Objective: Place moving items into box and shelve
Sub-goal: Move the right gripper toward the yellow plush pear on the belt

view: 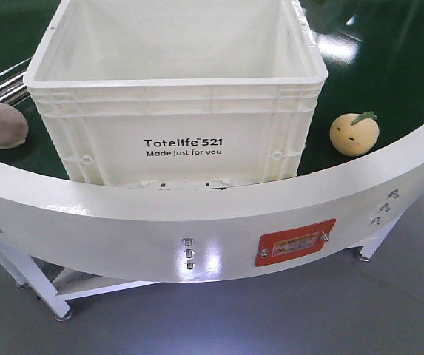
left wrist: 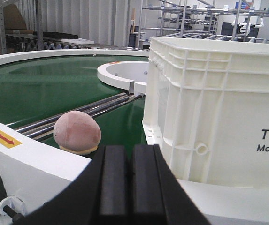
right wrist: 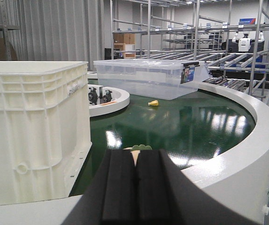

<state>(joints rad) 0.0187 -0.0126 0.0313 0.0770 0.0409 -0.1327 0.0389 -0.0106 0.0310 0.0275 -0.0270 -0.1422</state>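
**Left jaws.** Closed, with the black pads face to face and nothing gripped. They sit outside the white guard rail of the curved conveyor belt. The pinkish-brown plush fruit lies ahead and to the left of them, just over the rail, resting on the belt. Its long axis runs roughly crosswise to the line of approach. It sits near the left wall of the white box but does not touch it.

**Right jaws.** Also closed and empty, pads together. The pale yellow plush fruit lies almost straight ahead. In the right wrist view its stem and part of its body show above the pad tips. It is round, so no long axis governs the grasp. Its stem points up, tilted to one side. It rests on the belt to the right of the box, apart from it.

**Nearer arm.** Judged from these positions, the left arm is nearer the oval fruit and the right arm nearer the round one. The box stands between the two fruits, open at the top, and neither fruit is in it yet.

**Count.** Two plush fruits and one white box. Farther along the belt are one clear lidded tote and one small yellow object, too small to identify.
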